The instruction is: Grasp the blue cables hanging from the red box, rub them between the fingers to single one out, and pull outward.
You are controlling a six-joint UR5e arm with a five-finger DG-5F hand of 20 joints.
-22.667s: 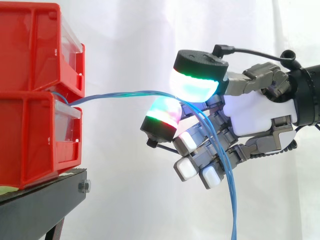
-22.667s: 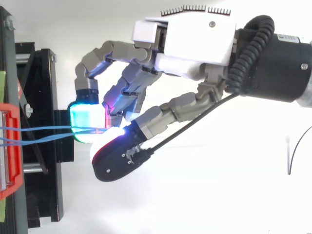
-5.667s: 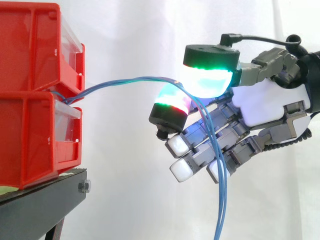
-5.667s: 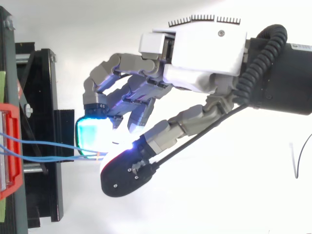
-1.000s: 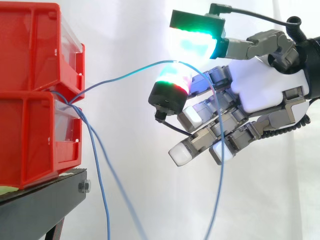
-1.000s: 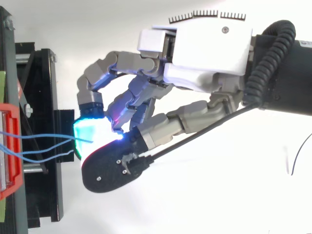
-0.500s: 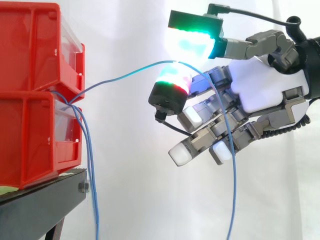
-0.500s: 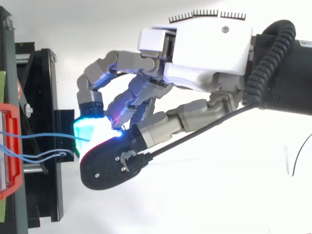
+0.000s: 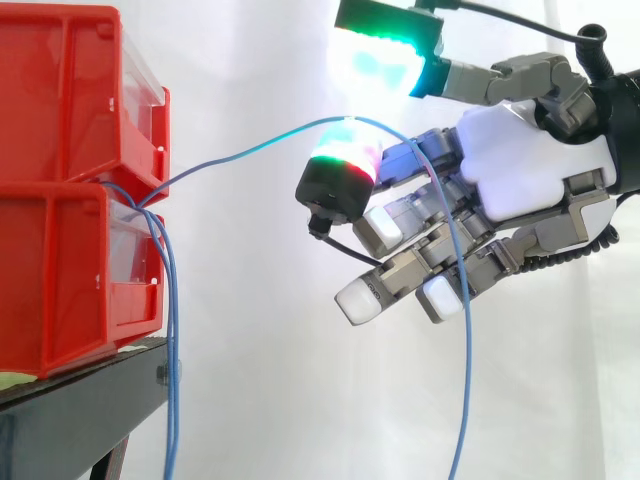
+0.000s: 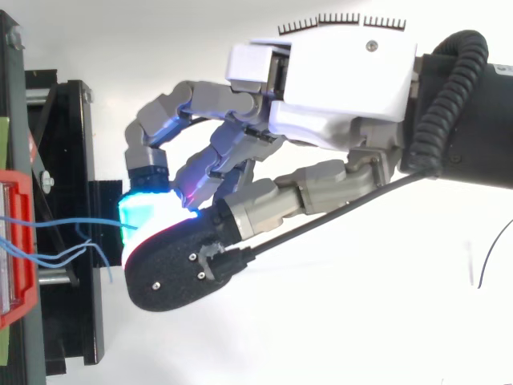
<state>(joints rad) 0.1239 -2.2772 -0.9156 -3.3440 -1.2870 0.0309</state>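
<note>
One blue cable [image 9: 240, 152] runs out from the red box [image 9: 70, 190] and drapes over a fingertip pad [image 9: 345, 150] of the hand [image 9: 520, 170]. The thumb [image 9: 378, 60] closes on it from above, so it is pinched. The other two cables [image 9: 172, 340] hang just beside the box. Probably thin, limp and slippery: pinch at the pad, well out from the box.

Close side and overhead, same hand [image 9: 530, 180]

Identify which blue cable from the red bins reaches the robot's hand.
The highest cable: it arches across to the hand, while the other two hang straight down beside the bins.
</note>
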